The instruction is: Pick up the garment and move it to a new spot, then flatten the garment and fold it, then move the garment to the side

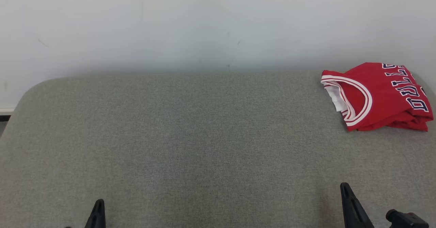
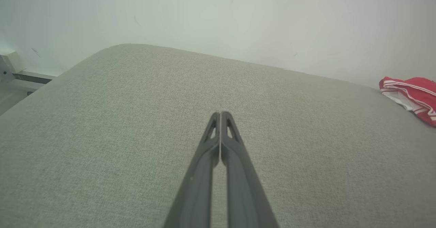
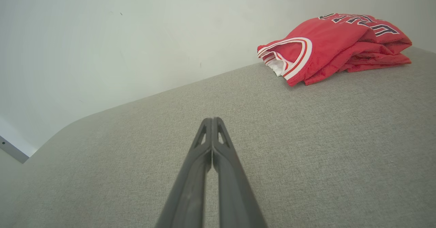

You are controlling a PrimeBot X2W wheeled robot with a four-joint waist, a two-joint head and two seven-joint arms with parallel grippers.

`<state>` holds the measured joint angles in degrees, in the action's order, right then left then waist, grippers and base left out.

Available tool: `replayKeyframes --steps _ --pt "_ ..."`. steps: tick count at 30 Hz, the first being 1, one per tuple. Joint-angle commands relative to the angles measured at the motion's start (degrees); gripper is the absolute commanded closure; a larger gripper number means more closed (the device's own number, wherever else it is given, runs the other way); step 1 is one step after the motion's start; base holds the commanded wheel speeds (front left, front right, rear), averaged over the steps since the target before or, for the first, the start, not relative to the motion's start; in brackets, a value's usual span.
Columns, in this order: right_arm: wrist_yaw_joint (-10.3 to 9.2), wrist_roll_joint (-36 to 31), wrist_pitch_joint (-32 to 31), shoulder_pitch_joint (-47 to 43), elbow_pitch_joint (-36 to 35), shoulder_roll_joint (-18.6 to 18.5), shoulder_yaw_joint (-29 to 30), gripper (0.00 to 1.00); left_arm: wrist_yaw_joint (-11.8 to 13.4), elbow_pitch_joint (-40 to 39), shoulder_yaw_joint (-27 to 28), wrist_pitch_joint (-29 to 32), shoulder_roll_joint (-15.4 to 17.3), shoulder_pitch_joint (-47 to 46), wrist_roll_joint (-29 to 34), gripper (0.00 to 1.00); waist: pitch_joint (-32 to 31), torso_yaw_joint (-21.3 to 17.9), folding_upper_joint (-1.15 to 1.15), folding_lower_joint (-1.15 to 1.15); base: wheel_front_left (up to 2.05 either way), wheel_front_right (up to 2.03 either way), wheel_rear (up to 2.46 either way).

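The garment [image 1: 378, 95] is a red jersey with white trim and dark lettering, lying folded at the far right of the grey padded surface [image 1: 190, 136]. The right wrist view has the garment [image 3: 333, 47] ahead and to the right; in the left wrist view its edge [image 2: 412, 93] is at the far right. My left gripper [image 1: 98, 206] sits low at the near left, its fingers pressed together and empty [image 2: 220, 114]. At the near right is my right gripper [image 1: 345, 188], well short of the garment, also shut on nothing [image 3: 212, 119].
A pale wall [image 1: 204, 23] rises directly behind the padded surface. The surface's left end is rounded, with floor and a white baseboard [image 2: 20, 74] beyond it. Wide bare fabric lies between the grippers and the garment.
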<state>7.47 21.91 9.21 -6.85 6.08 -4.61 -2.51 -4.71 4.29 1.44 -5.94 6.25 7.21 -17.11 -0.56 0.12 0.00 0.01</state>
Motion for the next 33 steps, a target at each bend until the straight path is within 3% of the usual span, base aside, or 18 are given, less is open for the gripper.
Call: replayKeyframes --steps 1,33 --pt "0.00 2.9 -0.4 1.6 -0.5 -0.3 0.3 1.00 -0.3 -0.5 0.5 0.4 0.0 -1.7 -2.9 1.00 0.0 0.0 0.00 0.00 0.00 0.00 0.00" --pt "0.01 31.0 -5.3 6.3 2.7 -0.6 2.4 1.00 -1.3 3.4 2.3 5.1 -1.3 -6.5 -31.8 1.00 0.2 0.0 0.00 0.00 0.00 0.00 0.00"
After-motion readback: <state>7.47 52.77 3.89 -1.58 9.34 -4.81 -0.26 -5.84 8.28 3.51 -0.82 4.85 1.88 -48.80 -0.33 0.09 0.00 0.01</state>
